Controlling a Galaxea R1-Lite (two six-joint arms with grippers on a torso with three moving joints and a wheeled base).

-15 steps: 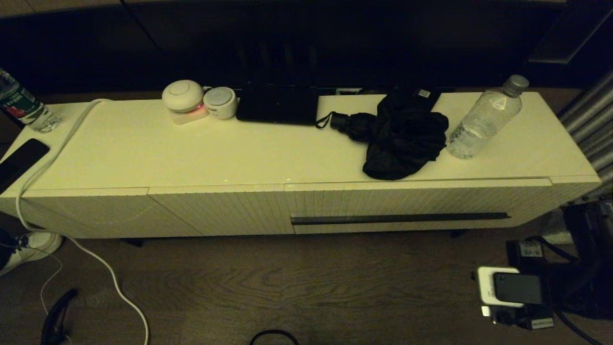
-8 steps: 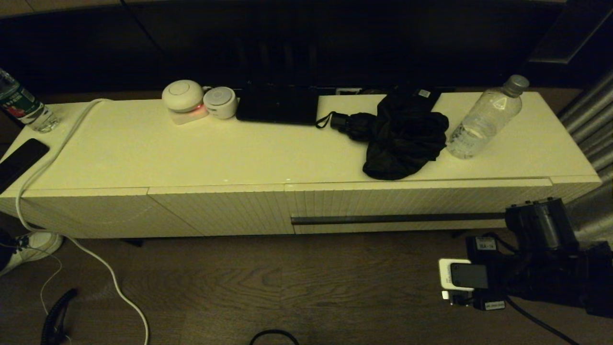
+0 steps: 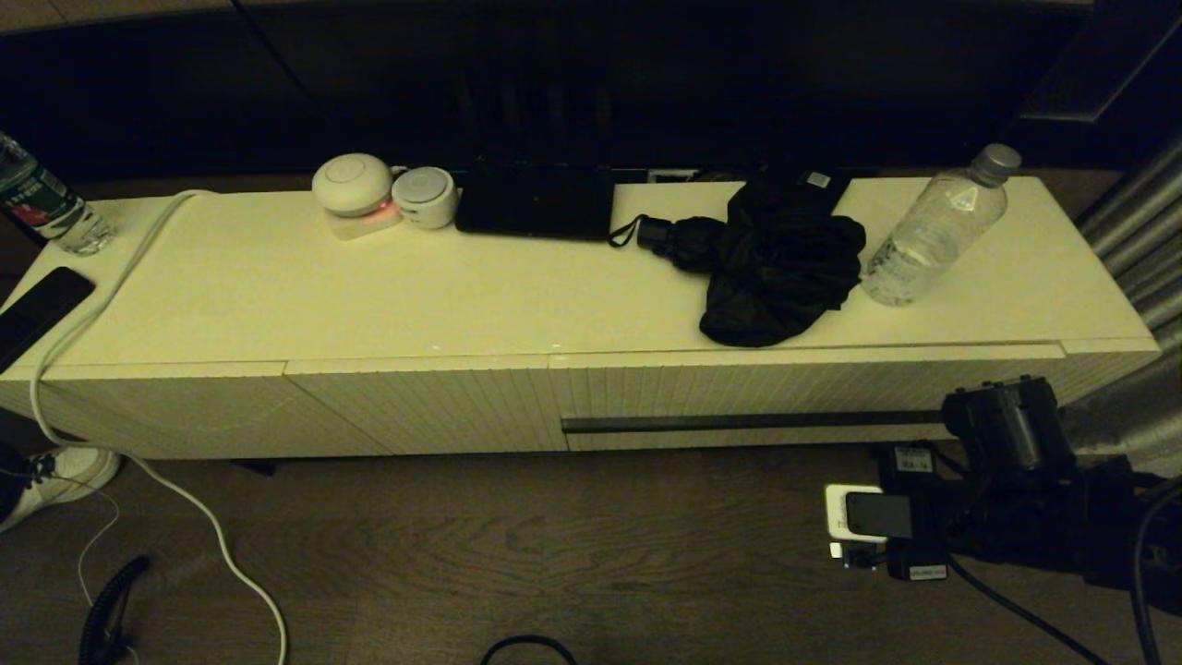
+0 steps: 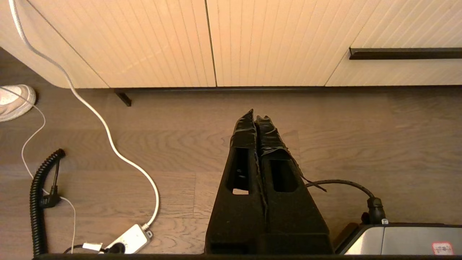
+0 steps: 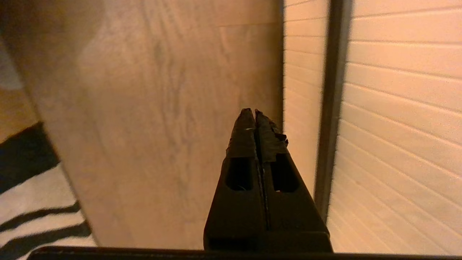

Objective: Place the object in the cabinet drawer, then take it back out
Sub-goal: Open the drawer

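The right gripper (image 5: 255, 112), fingers pressed together and empty, has swung in low beside the long dark handle strip (image 3: 753, 422) of the ribbed cream-white cabinet drawer (image 3: 803, 392), which is shut; opening comes next. The left gripper (image 4: 255, 117) hangs parked, closed.

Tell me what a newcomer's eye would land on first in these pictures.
First, the long cream cabinet across the head view, with a crumpled black umbrella and a clear water bottle on its right half. Next, the right gripper, fingers shut and empty, close to the right end of the dark handle strip of the closed cabinet drawer. The left gripper is parked shut above the floor.
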